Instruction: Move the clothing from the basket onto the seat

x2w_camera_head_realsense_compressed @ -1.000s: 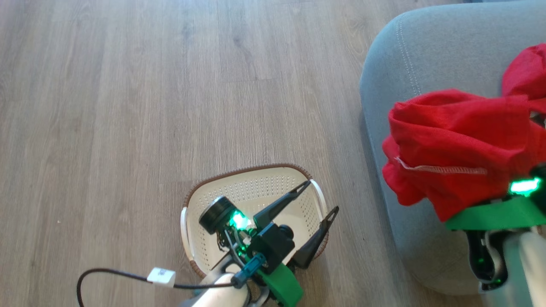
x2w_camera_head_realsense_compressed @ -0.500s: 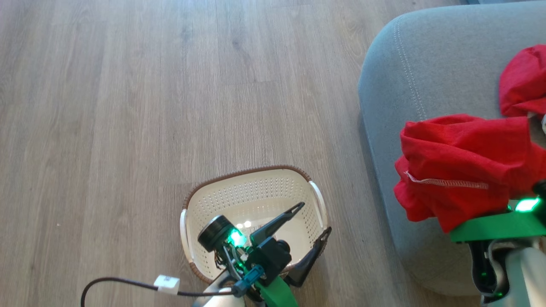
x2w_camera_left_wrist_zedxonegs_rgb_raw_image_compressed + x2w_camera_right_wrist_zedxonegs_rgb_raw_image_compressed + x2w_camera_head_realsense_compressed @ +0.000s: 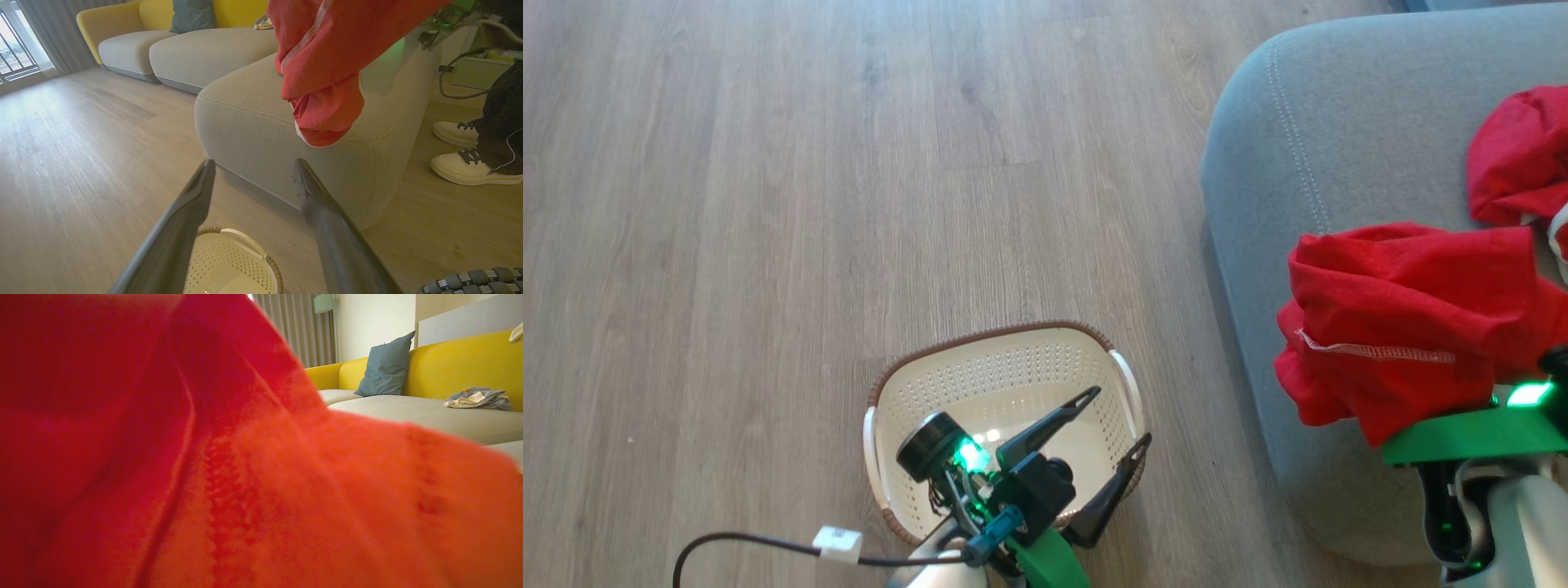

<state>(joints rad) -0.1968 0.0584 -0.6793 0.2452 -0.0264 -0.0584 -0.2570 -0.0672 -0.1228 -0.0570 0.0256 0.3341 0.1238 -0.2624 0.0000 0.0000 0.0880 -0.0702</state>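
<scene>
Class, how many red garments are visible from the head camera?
2: a held garment hanging over the seat, another garment lying on it beyond. Others may be hidden.

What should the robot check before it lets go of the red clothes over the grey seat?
1. Is the right gripper shut on the red garment: ok.
2. Is the red garment over the seat: ok, near its edge.
3. Is the red garment resting on the seat: cannot tell.
4. Is the left gripper open and empty above the basket: ok.
5. Is the basket emptied: ok, no clothing in the part visible.
6. Is nobody nearby: not ok, a person's shoes stand beside the seat.
</scene>
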